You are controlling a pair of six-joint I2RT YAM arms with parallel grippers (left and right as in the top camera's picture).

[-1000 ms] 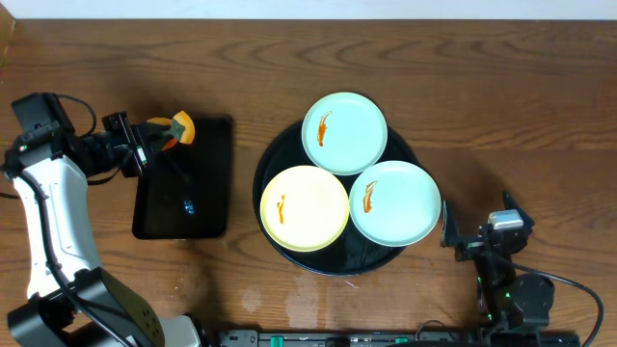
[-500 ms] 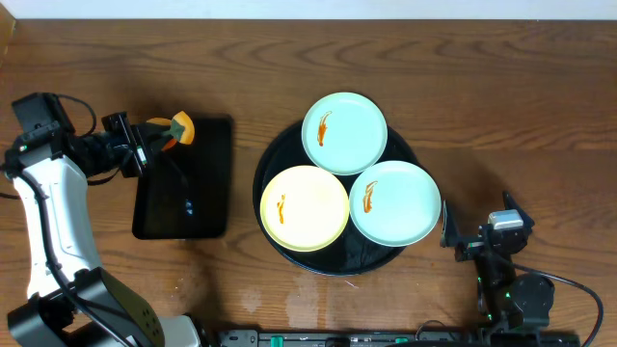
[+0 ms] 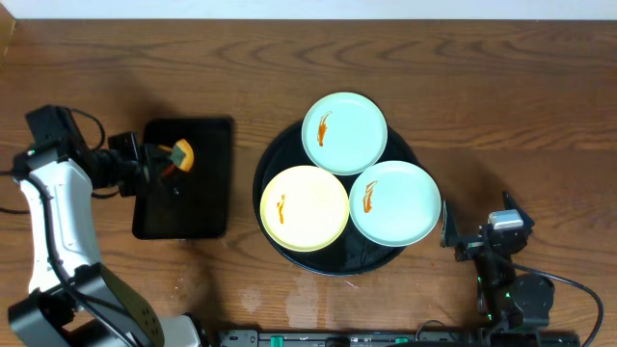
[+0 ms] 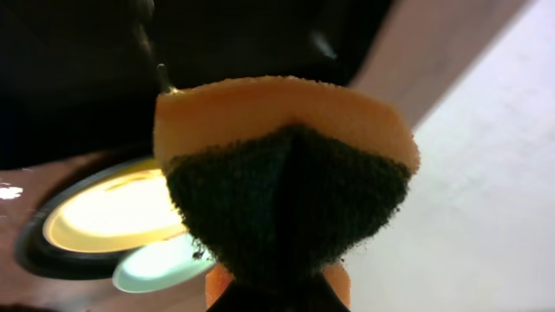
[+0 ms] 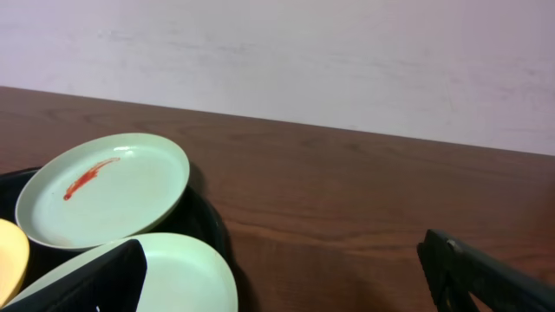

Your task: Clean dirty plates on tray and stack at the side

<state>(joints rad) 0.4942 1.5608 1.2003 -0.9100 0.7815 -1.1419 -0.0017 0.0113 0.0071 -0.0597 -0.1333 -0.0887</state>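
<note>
Three plates lie on the round black tray [image 3: 267,173]: a mint plate [image 3: 344,133] at the back, a yellow plate [image 3: 305,208] front left and a second mint plate [image 3: 395,202] front right. Each bears an orange smear. My left gripper [image 3: 166,157] is shut on an orange sponge with a dark green scrub side [image 3: 180,153], held over the rectangular tray well left of the plates. The sponge [image 4: 286,173] fills the left wrist view. My right gripper [image 3: 479,216] is held open above the table just right of the round tray, and its left finger [image 5: 100,277] overlaps the near mint plate [image 5: 186,273].
A small rectangular black tray [image 3: 183,207] lies left of the round tray. Bare wooden table [image 3: 501,106] spreads behind and to the right. The right wrist view shows a pale wall [image 5: 347,61] beyond the table's far edge.
My left arm has shifted toward the table's front, carrying the sponge from the rectangular tray's back edge to over its upper part. The right arm and the plates have not moved.
</note>
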